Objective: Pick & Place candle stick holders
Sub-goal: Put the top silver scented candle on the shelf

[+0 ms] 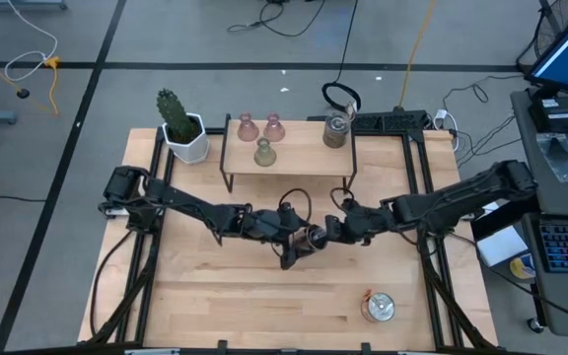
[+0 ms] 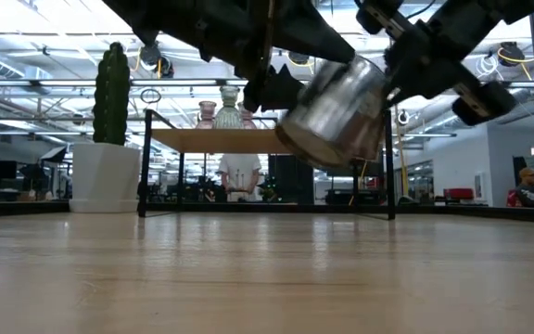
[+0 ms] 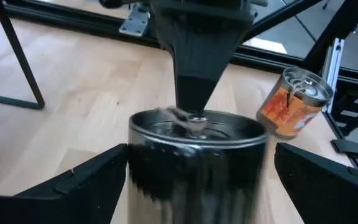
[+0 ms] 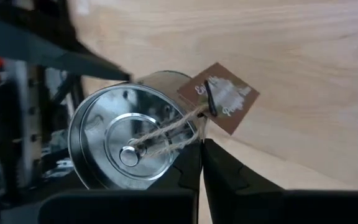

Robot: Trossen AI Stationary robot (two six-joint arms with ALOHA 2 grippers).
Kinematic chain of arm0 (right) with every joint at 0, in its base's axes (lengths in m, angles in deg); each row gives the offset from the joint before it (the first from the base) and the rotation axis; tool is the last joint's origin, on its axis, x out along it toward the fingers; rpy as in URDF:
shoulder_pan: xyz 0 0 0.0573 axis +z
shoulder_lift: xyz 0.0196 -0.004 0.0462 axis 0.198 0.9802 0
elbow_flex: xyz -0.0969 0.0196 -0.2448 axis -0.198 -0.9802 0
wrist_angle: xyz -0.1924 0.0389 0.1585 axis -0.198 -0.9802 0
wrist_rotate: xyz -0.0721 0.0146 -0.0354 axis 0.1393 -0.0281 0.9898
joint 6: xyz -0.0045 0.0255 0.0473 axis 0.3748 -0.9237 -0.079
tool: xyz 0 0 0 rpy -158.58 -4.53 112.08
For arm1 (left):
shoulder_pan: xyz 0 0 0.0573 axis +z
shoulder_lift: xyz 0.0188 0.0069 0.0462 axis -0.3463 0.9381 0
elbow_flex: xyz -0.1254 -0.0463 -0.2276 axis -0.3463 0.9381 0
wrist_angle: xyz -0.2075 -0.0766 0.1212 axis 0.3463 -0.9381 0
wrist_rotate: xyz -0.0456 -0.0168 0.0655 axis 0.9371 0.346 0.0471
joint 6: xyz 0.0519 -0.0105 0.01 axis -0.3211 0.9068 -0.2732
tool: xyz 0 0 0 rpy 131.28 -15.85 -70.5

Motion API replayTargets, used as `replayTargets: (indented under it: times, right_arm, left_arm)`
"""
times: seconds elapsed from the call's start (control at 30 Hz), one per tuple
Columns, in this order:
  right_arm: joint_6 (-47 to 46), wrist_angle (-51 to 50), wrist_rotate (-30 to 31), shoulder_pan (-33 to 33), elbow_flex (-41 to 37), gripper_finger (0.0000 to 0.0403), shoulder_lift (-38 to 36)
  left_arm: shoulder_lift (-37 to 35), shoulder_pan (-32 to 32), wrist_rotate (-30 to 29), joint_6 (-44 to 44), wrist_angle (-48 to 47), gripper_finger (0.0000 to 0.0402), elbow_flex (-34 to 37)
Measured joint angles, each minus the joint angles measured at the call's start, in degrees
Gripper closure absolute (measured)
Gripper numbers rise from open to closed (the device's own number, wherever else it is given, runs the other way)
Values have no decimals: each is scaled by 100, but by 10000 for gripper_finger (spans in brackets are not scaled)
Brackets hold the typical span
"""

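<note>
A shiny silver round holder [image 1: 313, 237] with a twine loop and a brown tag [image 4: 219, 98] hangs tilted above the table's middle, clear of the wood in the low view [image 2: 336, 111]. My right gripper [image 4: 201, 146] is shut at its top. My left gripper [image 3: 201, 165] is open, one finger on either side of the holder's wall [image 3: 197, 168]; I cannot tell whether they touch it. Two pale pink holders [image 1: 260, 125] and an olive-green one [image 1: 264, 152] stand on the small shelf [image 1: 289, 158] with a second silver holder [image 1: 336, 130]. A third silver holder [image 1: 378, 308] stands near the front right. My right gripper pinches the twine [image 4: 182, 127] at the edge of the holder's lid between its two shut fingers. The fingers slant down from the table's right side. The holder hangs tilted below them, its lid toward the gripper, lifted clear of the table.
A white-potted green cactus [image 1: 180, 123] stands at the back left beside the shelf. The shelf's dark legs [image 2: 144, 167] stand behind the arms. Cables and a power strip [image 1: 392, 120] lie at the back right. Bare wood [image 1: 215, 296] lies toward the near edge.
</note>
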Motion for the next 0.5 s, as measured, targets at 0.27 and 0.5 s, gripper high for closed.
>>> replayTargets:
  times: [0.27,0.5]
  right_arm:
    - [59,854,13,-53,2,403,196]
    - [71,822,11,-85,7,403,189]
  left_arm:
    - [0,137,378,131,-400,2,-8]
    - [0,203,469,-72,-393,2,-8]
